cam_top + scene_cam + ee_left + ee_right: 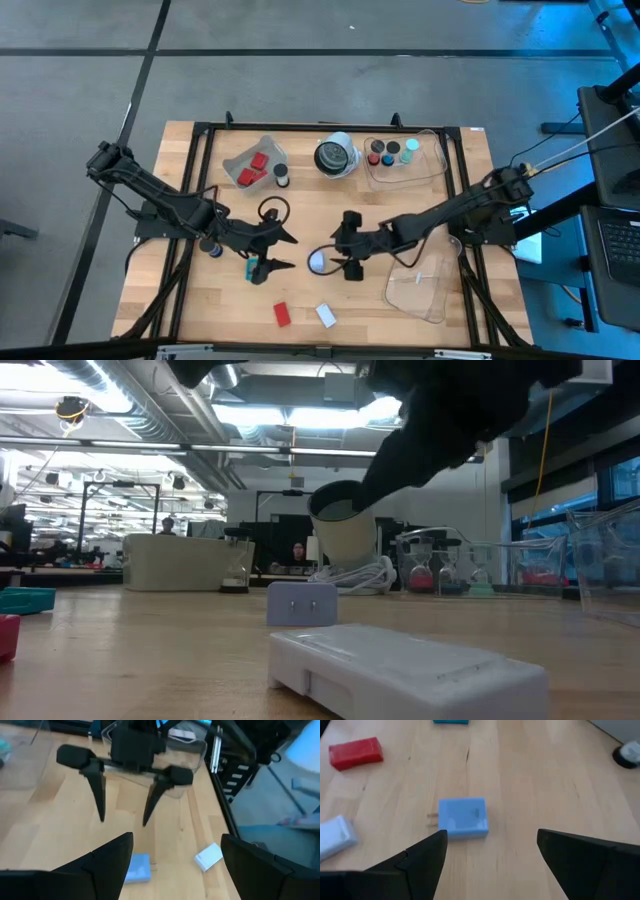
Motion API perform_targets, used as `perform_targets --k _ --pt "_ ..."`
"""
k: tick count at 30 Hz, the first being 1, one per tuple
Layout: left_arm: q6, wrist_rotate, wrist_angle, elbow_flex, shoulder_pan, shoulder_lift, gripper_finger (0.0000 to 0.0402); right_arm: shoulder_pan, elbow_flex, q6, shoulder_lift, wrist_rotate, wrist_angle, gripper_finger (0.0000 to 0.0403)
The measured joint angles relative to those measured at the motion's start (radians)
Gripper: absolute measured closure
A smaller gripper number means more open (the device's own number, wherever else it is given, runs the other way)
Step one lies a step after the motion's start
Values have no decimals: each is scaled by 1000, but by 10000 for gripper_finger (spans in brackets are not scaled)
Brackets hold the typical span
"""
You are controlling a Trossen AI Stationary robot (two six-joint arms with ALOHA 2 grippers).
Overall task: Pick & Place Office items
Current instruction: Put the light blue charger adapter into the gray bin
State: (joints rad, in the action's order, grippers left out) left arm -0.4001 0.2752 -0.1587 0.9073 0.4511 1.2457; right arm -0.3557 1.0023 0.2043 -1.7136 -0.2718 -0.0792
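Observation:
A pale-blue block (pixel 317 262) (pixel 463 818) lies flat on the table between my two grippers, which face each other. My left gripper (pixel 288 251) (pixel 175 865) is open, just left of the block. My right gripper (pixel 350 245) (pixel 492 860) is open above the block's right side; it also shows in the left wrist view as the right gripper (pixel 122 820). A teal block (pixel 254 268) lies under the left gripper's near side. A red block (pixel 282 313) and a white block (pixel 326 315) (pixel 400 670) lie near the front edge.
A grey tray (pixel 235 160) at the far left holds red blocks; a dark-capped bottle stands just right of it. A clear tray (pixel 440 165) at the far right holds several round caps. The white-and-black round object (pixel 335 157) stands between them. A second clear tray (pixel 420 285) sits near right.

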Motion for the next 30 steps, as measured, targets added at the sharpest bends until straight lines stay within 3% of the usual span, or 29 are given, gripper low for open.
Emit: perform_targets --k 8,15,22,30 --pt "-114 -36 -1 0 17 -5 103 -5 0 -3 -115 -1 174 89" --pt "-140 -57 -1 0 60 -5 103 -4 0 7 -171 0 269 52" --pt "-166 -57 -2 0 89 -5 103 -4 0 13 -223 10 306 21" --pt "-166 -57 -5 0 98 -5 103 -5 0 -1 -225 57 327 18"
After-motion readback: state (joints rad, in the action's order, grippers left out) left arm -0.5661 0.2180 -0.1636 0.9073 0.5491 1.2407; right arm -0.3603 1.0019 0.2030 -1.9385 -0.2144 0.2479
